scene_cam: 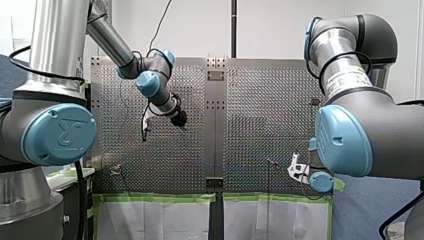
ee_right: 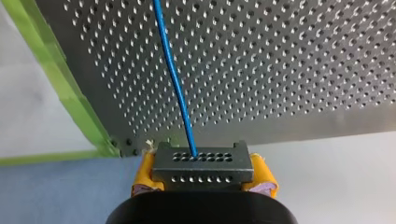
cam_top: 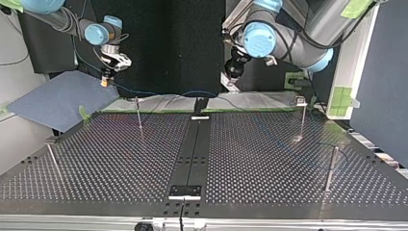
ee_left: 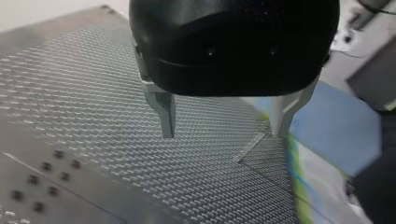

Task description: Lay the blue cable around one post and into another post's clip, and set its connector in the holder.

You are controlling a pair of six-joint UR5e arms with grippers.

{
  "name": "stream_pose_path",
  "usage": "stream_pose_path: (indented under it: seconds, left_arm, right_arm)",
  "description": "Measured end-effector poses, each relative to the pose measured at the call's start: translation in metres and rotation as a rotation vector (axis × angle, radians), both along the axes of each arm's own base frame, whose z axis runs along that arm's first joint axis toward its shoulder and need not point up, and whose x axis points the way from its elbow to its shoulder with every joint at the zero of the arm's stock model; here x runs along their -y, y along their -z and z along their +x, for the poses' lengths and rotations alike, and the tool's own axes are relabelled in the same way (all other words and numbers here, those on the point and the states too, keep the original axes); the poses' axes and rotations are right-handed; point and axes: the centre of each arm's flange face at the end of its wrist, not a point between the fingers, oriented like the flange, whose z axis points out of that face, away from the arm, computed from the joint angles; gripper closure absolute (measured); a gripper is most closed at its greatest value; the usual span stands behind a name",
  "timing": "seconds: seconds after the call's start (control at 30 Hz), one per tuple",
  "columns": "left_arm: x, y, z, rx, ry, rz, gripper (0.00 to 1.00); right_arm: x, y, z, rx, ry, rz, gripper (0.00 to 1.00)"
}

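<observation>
Right tool (ee_right: 204, 179) pinches connector (ee_right: 203, 161) beyond counter (ee_right: 280, 70) edge; blue cable (ee_right: 173, 79) leads from connector over counter. Left tool (ee_left: 224, 123) spread wide above counter.

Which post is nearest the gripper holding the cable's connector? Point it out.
The thin post in the top view's left half, far from the camera, just beside my right gripper. No other post stands as close to it.

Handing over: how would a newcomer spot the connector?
Find the perforated table's green-taped corner; my right gripper hangs beyond it. Between its yellow pads sits the connector, the only dark block with rows of holes and the blue cable leaving it.
</observation>
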Motion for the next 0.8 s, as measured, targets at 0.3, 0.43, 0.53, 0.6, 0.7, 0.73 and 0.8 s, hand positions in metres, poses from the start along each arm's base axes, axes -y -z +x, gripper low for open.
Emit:
stream_pose_path:
  seconds: [0.3,0.43,0.53,0.6,0.7,0.73,0.8]
  left_arm:
    - [0.010,0.053,-0.021,-0.036,0.046,0.082,0.00]
    - [0.022,0.061,-0.018,-0.010,0.059,0.101,0.00]
    - [0.035,0.064,-0.014,0.020,0.064,0.107,0.00]
    - [0.043,0.069,-0.013,0.033,0.065,0.111,0.00]
    - [0.052,0.077,-0.016,0.043,0.068,0.119,0.00]
    - [0.054,0.080,-0.017,0.045,0.069,0.121,0.00]
    - [0.059,0.087,-0.019,0.050,0.069,0.128,0.00]
  right_arm:
    - [0.004,0.000,-0.004,-0.069,0.010,-0.028,1.00]
    - [0.001,0.002,0.000,-0.101,-0.014,-0.018,1.00]
    - [-0.001,0.003,0.003,-0.128,-0.034,-0.010,1.00]
    - [-0.003,0.004,0.007,-0.138,-0.053,-0.008,1.00]
    - [-0.004,0.004,0.010,-0.143,-0.072,-0.007,1.00]
    - [-0.005,0.004,0.011,-0.144,-0.076,-0.007,1.00]
    - [-0.005,0.005,0.013,-0.146,-0.081,-0.008,1.00]
